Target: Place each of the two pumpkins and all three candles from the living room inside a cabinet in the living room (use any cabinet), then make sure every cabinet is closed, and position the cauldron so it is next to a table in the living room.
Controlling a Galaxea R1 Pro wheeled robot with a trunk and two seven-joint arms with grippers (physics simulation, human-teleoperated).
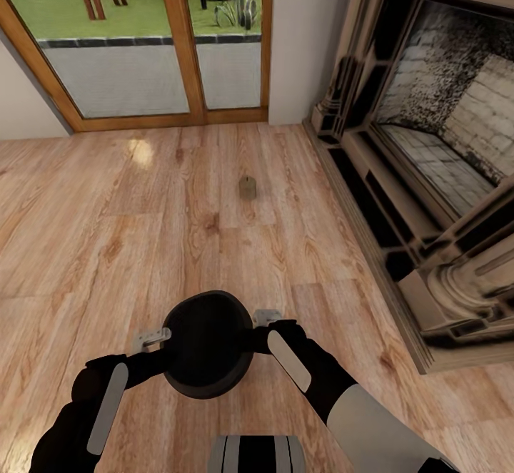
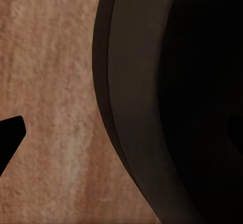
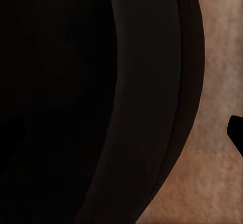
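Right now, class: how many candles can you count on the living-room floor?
1. A single candle stands on the wooden floor, ahead of the cauldron, between the glass doors and the fireplace. Others may lie out of view.

Head view high, looking down over floor [image 1: 143, 230], both wrist views pressed close against cauldron [image 1: 207, 344] rim
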